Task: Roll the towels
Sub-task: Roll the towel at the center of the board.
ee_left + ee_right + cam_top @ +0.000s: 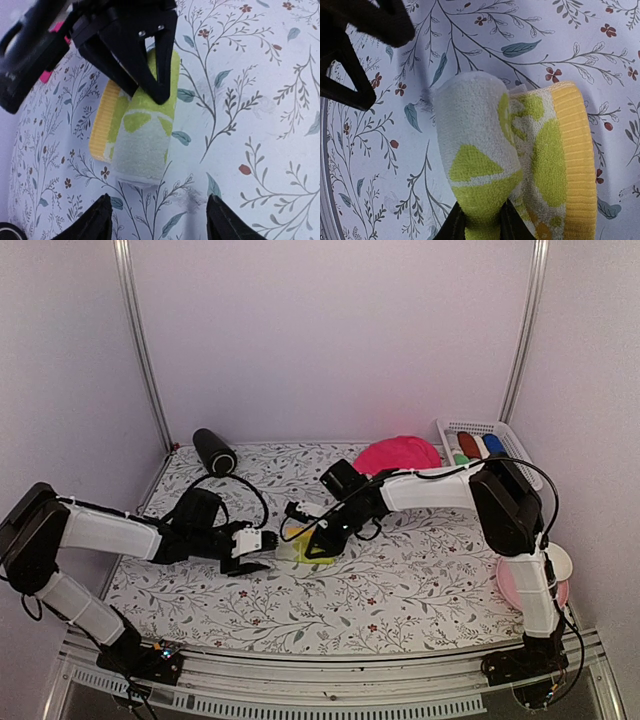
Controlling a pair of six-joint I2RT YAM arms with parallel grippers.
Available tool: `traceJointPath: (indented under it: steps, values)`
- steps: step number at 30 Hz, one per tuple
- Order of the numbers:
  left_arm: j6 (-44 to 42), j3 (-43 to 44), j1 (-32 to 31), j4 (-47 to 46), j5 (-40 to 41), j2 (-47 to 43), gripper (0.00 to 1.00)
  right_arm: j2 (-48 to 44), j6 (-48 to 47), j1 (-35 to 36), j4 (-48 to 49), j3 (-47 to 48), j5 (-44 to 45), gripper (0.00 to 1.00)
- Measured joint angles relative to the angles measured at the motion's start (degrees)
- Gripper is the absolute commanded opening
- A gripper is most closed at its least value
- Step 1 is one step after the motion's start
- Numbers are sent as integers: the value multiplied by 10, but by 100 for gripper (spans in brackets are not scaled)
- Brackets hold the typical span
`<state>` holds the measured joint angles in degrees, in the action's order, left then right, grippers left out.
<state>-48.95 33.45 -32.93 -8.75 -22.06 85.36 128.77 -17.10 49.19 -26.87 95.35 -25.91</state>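
A pale towel with lime-green shapes and a yellow band (300,545) lies partly rolled on the floral cloth. It shows in the left wrist view (142,132) and in the right wrist view (510,150). My right gripper (318,547) is shut on the rolled end of this towel (482,222). My left gripper (258,552) is open and empty, just left of the towel's free end (157,215). A hot pink towel (397,453) lies bunched at the back. Red, blue and green rolls (472,446) sit in a white basket.
A black cylinder (214,452) lies at the back left. The white basket (505,435) stands at the back right. A pink plate with a white bowl (555,575) sits at the right edge behind my right arm. Metal frame posts stand at both back corners.
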Motion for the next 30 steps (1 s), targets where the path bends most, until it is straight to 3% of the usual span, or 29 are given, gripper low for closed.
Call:
traceJointPath:
  steps: [9,30]
  values:
    - [-51,-55,-64,-109,40,-28,57,22,38,-12,-38,34,-61,20]
    - [-81,-49,-135,-245,170,105,55,44,53,-14,-59,57,-111,20]
